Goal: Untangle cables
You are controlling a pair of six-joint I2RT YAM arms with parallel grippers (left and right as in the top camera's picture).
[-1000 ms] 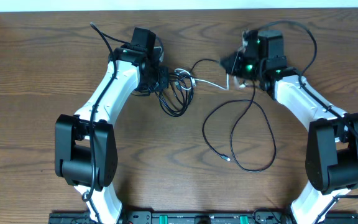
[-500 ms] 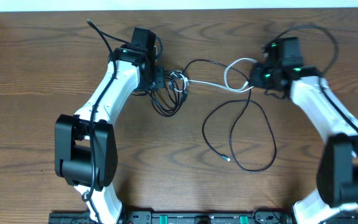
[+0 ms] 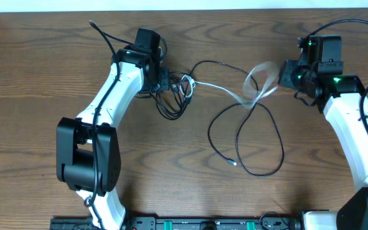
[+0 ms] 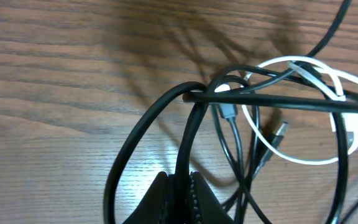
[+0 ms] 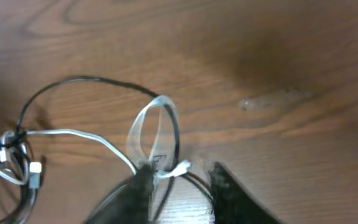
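Note:
My left gripper [image 3: 165, 82] is shut on a black cable [image 4: 190, 130] at a knot of black and white loops [image 3: 179, 89]. The left wrist view shows the jaws [image 4: 184, 190] pinching that black strand, with the white cable [image 4: 303, 65] looped through the knot. The white cable [image 3: 219, 88] runs right from the knot to a blurred loop near my right gripper [image 3: 285, 73]. In the right wrist view its jaws [image 5: 182, 186] are partly open, with the white cable's [image 5: 86, 134] plug end between them. A second black cable [image 3: 260, 131] lies in a big loop mid-table.
The wooden table's back edge [image 3: 184, 11] runs just behind both arms. Thick black arm wires [image 3: 104, 35] arch over my right arm [image 3: 356, 25] and beside my left arm. A loose plug end of the looped black cable [image 3: 234, 163] lies toward the front.
My right gripper has moved right, away from the knot, letting go of the white cable. Its jaws now stand apart and the white loop is blurred. The left gripper has barely moved.

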